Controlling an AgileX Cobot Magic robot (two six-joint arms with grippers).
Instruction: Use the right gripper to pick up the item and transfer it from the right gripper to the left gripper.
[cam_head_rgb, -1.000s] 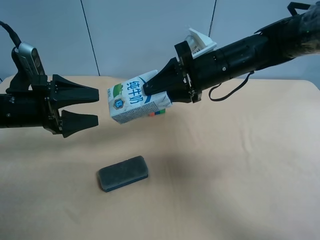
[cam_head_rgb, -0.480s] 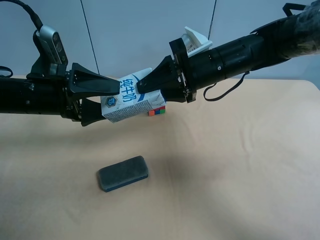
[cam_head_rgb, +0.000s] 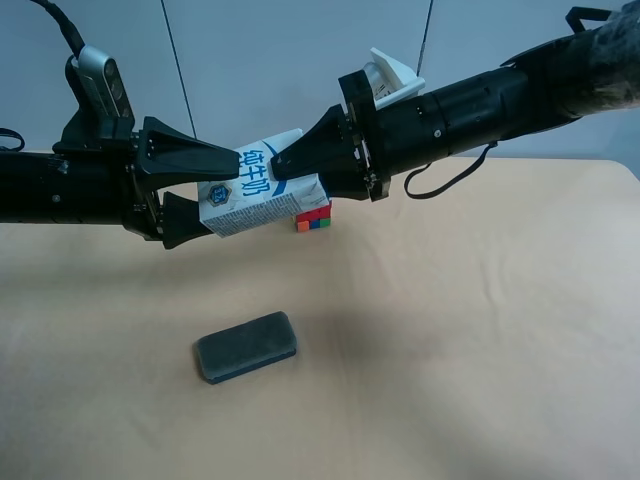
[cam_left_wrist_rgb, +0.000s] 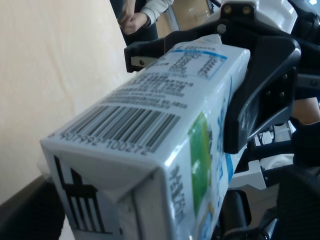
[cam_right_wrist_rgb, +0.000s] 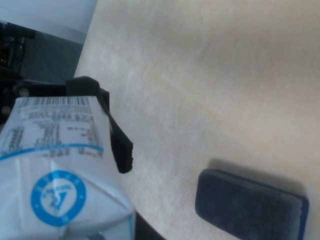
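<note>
2 arms stretch level, facing; right gripper (cam_head_rgb: 290, 185) pinches the milk carton (cam_head_rgb: 252, 200), left gripper (cam_head_rgb: 221, 197) spread around its other end

Milk carton (cam_head_rgb: 255, 195): hanging tilted above the tabletop (cam_head_rgb: 480, 330), one end sitting between the fingers of the left gripper (cam_head_rgb: 215, 195), the other end in the right gripper (cam_head_rgb: 285, 180).
Puzzle cube (cam_head_rgb: 314, 219): resting on the tabletop, behind and below the carton.
Eraser (cam_head_rgb: 246, 347): lying on the tabletop nearer the camera, apart from the cube.

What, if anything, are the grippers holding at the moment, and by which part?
The right gripper clamps the milk carton by one end; the left gripper straddles the other end, grip unconfirmed.
</note>
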